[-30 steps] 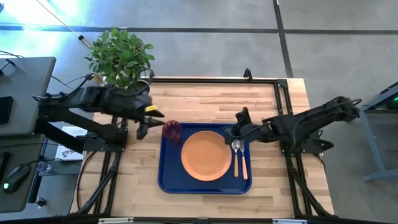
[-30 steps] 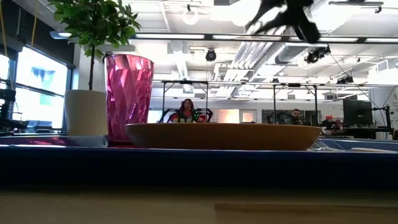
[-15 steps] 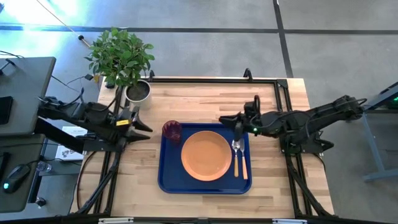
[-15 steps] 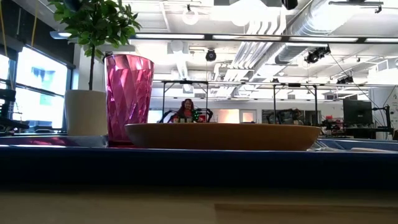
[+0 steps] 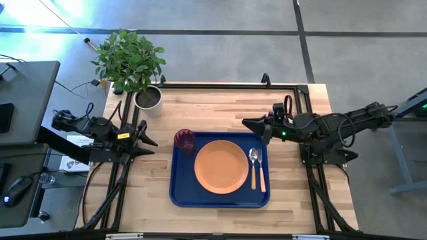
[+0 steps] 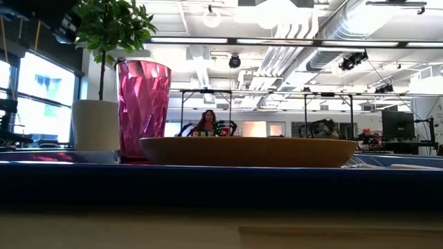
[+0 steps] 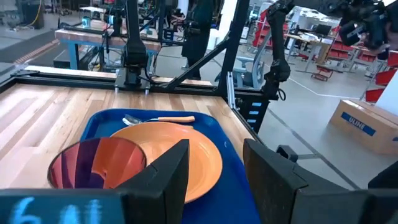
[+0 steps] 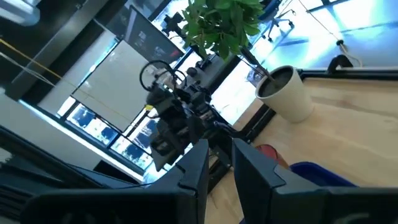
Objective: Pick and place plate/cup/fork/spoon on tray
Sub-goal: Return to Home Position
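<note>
On the wooden table [image 5: 220,107], seen from above, the blue tray [image 5: 180,190] lies near the front edge with all four pieces of tableware on it. The orange plate [image 5: 221,167] sits at the tray's centre. The red cup [image 5: 184,141] stands upright in the tray's back left corner, just beside the plate's rim. The spoon [image 5: 253,163] and the fork [image 5: 261,175] lie side by side along the tray's right side, between the plate and the raised rim, handles pointing toward the front edge; the spoon is the nearer of the two to the plate.

From table height, the cup [image 6: 142,111] rises above the plate [image 6: 248,151], both behind the tray's front rim [image 6: 221,181]. A potted plant [image 5: 133,63] stands at the table's back left corner.

The left gripper [image 5: 145,137] hangs at the table's left edge, well apart from the tray and holding nothing; its own camera shows its two fingers [image 7: 165,171] apart, with the cup [image 7: 96,163], plate [image 7: 186,152] and spoon [image 7: 138,121] beyond them. The right gripper [image 5: 255,127] hovers just behind the tray's back right corner, empty, pointing left; its fingers [image 8: 198,163] are spread, with a narrow gap between them.
</note>
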Controlling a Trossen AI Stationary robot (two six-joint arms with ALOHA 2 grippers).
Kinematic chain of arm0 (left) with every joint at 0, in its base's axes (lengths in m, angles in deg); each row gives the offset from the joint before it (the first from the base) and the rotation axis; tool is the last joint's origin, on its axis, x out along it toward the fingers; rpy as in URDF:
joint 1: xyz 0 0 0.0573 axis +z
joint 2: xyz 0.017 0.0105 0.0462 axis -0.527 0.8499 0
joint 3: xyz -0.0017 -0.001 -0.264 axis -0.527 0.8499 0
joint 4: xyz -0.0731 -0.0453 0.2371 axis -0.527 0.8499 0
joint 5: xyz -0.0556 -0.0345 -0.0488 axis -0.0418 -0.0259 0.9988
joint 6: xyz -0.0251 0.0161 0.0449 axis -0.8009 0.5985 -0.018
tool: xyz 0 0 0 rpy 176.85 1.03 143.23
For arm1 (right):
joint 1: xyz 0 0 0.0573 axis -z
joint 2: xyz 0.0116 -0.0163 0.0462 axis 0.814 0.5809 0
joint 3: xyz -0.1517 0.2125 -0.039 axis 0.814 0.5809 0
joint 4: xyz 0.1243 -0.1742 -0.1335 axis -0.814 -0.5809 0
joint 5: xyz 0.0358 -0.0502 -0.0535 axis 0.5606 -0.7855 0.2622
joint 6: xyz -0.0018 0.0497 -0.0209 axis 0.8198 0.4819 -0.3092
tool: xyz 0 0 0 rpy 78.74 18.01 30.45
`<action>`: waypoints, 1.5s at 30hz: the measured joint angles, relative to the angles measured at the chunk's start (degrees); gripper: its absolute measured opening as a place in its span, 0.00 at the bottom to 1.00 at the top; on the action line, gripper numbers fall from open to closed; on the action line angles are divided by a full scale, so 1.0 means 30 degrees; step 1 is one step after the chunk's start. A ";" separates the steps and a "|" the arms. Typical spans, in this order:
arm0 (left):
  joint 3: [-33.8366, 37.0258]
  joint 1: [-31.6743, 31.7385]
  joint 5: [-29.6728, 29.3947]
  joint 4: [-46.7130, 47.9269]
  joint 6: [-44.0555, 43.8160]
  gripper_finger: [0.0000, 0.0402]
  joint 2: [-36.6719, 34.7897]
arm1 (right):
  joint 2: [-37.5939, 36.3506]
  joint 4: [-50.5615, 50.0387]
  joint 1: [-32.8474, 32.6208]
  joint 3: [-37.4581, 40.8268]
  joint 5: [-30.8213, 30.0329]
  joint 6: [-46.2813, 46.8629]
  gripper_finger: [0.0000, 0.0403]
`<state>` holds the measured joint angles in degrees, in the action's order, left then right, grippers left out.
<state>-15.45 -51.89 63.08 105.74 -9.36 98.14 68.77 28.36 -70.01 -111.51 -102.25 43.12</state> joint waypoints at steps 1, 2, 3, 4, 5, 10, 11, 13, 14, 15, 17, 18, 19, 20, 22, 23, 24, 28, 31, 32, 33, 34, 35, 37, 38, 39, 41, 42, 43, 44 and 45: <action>0.0271 0.0004 0.0040 0.0034 0.0074 0.36 -0.0408 | 0.0000 -0.0029 0.0085 0.0000 0.0069 0.0172 0.16; 0.0552 0.0004 0.0098 -0.0007 0.0175 0.36 -0.0788 | 0.0000 -0.0016 0.0171 0.0000 0.0321 0.0251 0.16; 0.0836 0.0004 0.0118 -0.0056 0.0198 0.36 -0.1174 | 0.0000 -0.0015 0.0188 0.0000 0.0550 0.0246 0.16; 0.1141 0.0004 0.0135 -0.0076 0.0187 0.36 -0.1609 | 0.0000 -0.0005 0.0194 0.0000 0.0845 0.0206 0.16; 0.1454 0.0004 0.0132 -0.0087 0.0183 0.36 -0.2033 | 0.0000 0.0069 0.0197 0.0000 0.1018 0.0102 0.16; 0.2960 0.0011 0.0232 -0.1550 0.0047 0.35 -0.2771 | -0.0208 0.0563 0.0219 0.0000 0.1571 -0.0181 0.16; 0.3214 0.0011 0.0314 -0.1973 0.0074 0.35 -0.2745 | -0.0298 0.0599 0.0286 0.0000 0.1624 -0.0425 0.16; 0.3868 0.0011 0.0176 -0.2698 0.0168 0.35 -0.2738 | -0.0686 0.0549 0.0395 0.0000 0.1707 -0.0905 0.16; 0.4247 0.0011 0.0159 -0.2759 0.0060 0.35 -0.2791 | -0.0917 0.0616 0.0534 0.0000 0.1890 -0.1084 0.16; 0.4526 0.0011 0.0145 -0.2839 -0.0104 0.35 -0.2764 | -0.1230 0.0651 0.0705 0.0000 0.2234 -0.1429 0.16; 0.5132 0.0011 0.0141 -0.3495 -0.0365 0.35 -0.2794 | -0.1960 0.0622 0.1065 0.0000 0.3421 -0.2484 0.16; 0.5467 0.0011 0.0133 -0.3801 -0.0558 0.35 -0.2792 | -0.2387 0.0626 0.1277 0.0000 0.4067 -0.3035 0.16; 0.5814 0.0011 0.0153 -0.4057 -0.0675 0.35 -0.2786 | -0.2852 0.0613 0.1511 0.0000 0.4735 -0.3729 0.16; 0.6077 0.0011 0.0247 -0.4405 -0.0773 0.35 -0.2765 | -0.3337 0.0640 0.1741 0.0000 0.5426 -0.4522 0.16; 0.6467 0.0018 0.0410 -0.5683 -0.0851 0.35 -0.2774 | -0.4345 0.0606 0.2152 0.0000 0.6836 -0.6226 0.15; 0.6607 0.0018 0.0435 -0.6016 -0.1004 0.35 -0.2794 | -0.4865 0.0604 0.2331 0.0000 0.7464 -0.7078 0.15; 0.6783 0.0018 0.0450 -0.6280 -0.1104 0.35 -0.2775 | -0.5389 0.0570 0.2495 0.0000 0.8065 -0.7968 0.15; 0.6939 0.0036 0.0273 -0.6387 -0.1964 0.35 -0.2792 | -0.7544 -0.1184 0.2725 0.0000 0.8990 -1.0743 0.15; 0.6946 0.0040 0.0362 -0.6332 -0.2232 0.35 -0.2772 | -0.8894 -0.3468 0.2725 0.0000 0.8997 -1.2001 0.15; 0.6946 0.0040 0.0368 -0.6348 -0.2415 0.35 -0.2772 | -0.9232 -0.4205 0.2725 0.0000 0.8997 -1.2244 0.15; 0.6946 0.0040 0.0371 -0.6355 -0.2564 0.35 -0.2779 | -0.9495 -0.4877 0.2725 0.0000 0.8997 -1.2521 0.15; 0.6946 0.0040 0.0378 -0.6335 -0.2677 0.35 -0.2772 | -0.9712 -0.5447 0.2725 0.0000 0.8986 -1.2686 0.15; 0.6946 0.0040 0.0375 -0.6333 -0.2699 0.35 -0.2772 | -0.9874 -0.5955 0.2725 0.0000 0.8926 -1.2881 0.15; 0.6946 0.0040 0.0281 -0.6348 -0.2928 0.35 -0.2772 | -1.0150 -0.6953 0.2721 0.0000 0.8533 -1.3027 0.15; 0.6946 0.0040 0.0137 -0.6348 -0.3072 0.35 -0.2772 | -1.0273 -0.7477 0.2725 0.0000 0.8234 -1.3038 0.15; 0.6946 0.0056 -0.0009 -0.6356 -0.3237 0.35 -0.2772 | -1.0396 -0.8020 0.2725 0.0002 0.7881 -1.3028 0.15; 0.6946 0.0084 -0.0224 -0.6391 -0.3855 0.35 -0.2772 | -1.0700 -0.9015 0.2725 0.0015 0.7312 -1.3020 0.15; 0.6946 0.0084 -0.0253 -0.6397 -0.4183 0.35 -0.2772 | -1.0865 -0.9320 0.2725 0.0015 0.7270 -1.2993 0.15; 0.6946 0.0084 -0.0285 -0.6399 -0.4487 0.35 -0.2772 | -1.1044 -0.9565 0.2725 0.0015 0.7250 -1.2992 0.15; 0.6946 0.0080 -0.0288 -0.6406 -0.4749 0.35 -0.2772 | -1.1215 -0.9785 0.2725 0.0015 0.7308 -1.2992 0.15; 0.6946 0.0081 -0.0288 -0.6406 -0.4967 0.35 -0.2772 | -1.1377 -0.9989 0.2725 0.0015 0.7350 -1.2988 0.15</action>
<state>5.39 -51.64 62.22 86.52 -24.26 89.83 34.64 -1.61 -61.84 -111.47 -80.20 4.15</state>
